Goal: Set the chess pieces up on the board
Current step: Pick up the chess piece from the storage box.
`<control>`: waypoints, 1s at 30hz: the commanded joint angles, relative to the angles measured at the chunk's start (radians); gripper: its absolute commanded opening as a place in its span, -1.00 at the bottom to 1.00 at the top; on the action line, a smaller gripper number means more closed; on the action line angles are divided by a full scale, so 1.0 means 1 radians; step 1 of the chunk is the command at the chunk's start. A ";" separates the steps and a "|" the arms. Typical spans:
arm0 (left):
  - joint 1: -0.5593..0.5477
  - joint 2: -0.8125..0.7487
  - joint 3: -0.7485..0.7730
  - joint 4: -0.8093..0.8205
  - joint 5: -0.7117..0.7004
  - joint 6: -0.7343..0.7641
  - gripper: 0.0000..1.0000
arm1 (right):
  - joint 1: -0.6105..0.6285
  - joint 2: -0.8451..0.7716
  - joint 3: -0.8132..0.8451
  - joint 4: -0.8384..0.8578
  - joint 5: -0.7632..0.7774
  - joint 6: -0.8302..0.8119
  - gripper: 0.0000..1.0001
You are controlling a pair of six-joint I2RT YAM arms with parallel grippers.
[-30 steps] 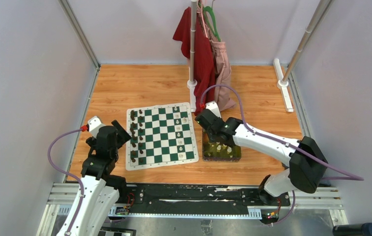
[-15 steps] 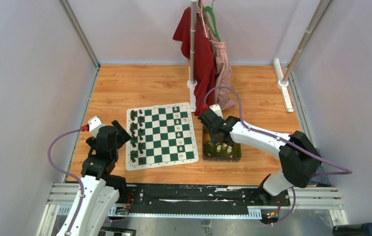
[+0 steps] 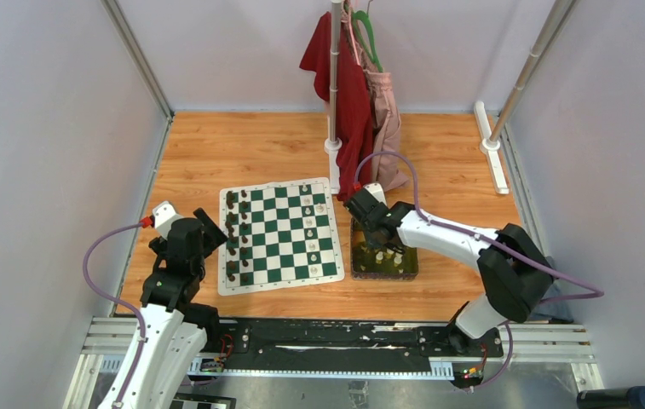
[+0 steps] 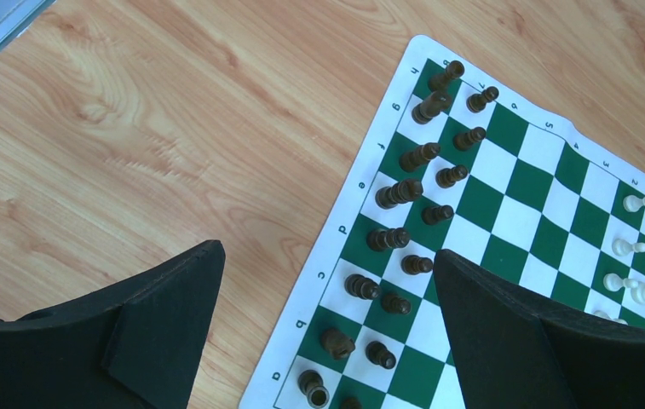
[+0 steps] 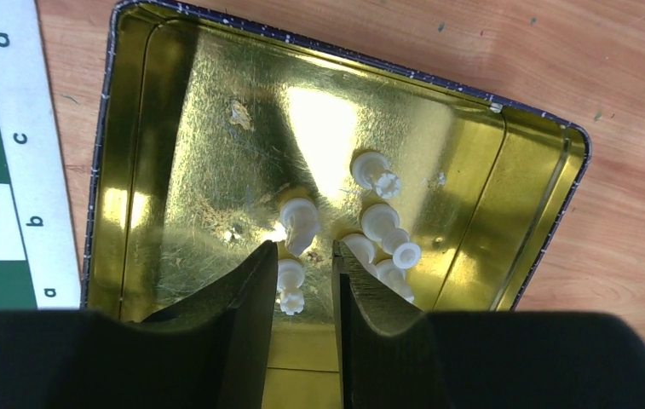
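**Top view.** The board [image 3: 276, 234] lay flat on the wooden table [image 3: 216, 153]. Dark chessmen [image 3: 232, 239] were ranked in two files down its left side. A handful of the cream chess pieces [image 3: 309, 223] stood on its right side, and the rest of that side was unfilled. A gold tray [image 3: 384, 275] sat just beside the board's right edge. The right gripper [image 3: 377, 247] was dipped into it. The left gripper [image 3: 208, 232] hung by the board's left edge, holding nothing.

**Left wrist.** The left gripper [image 4: 327, 253] had its jaws spread wide with nothing between them. It looked down on the dark ranks, with a few cream pieces at the far right.

**Right wrist.** The remaining chess pieces [image 5: 378, 175] stood upright in the tray, bunched and touching. The right gripper [image 5: 302, 251] stood parted, straddling one upright piece. The gap looked wider than the piece, so I judged it not yet clamped. A second piece stood just ahead of the fingertips.

**Handling (judgement).**
- The pieces are probably light, hard, smooth plastic, not fragile.
- Being round in section, they could roll or squirt out from flat pads, more so on slick metal.
- The best hold is across the narrow stem below the head, with the pads square to the piece's axis.
- Neighbours sit close and could get nudged or pinched along with it.
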 commanded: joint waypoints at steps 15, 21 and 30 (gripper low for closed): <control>-0.004 0.002 -0.001 0.004 -0.010 0.003 1.00 | -0.026 0.039 -0.040 0.032 -0.033 0.010 -0.40; -0.005 0.001 -0.001 0.004 -0.011 0.002 1.00 | -0.030 0.047 -0.040 0.037 -0.037 0.006 -0.52; -0.004 -0.001 -0.001 0.001 -0.012 0.001 1.00 | -0.032 0.033 -0.041 0.037 -0.039 -0.003 -0.82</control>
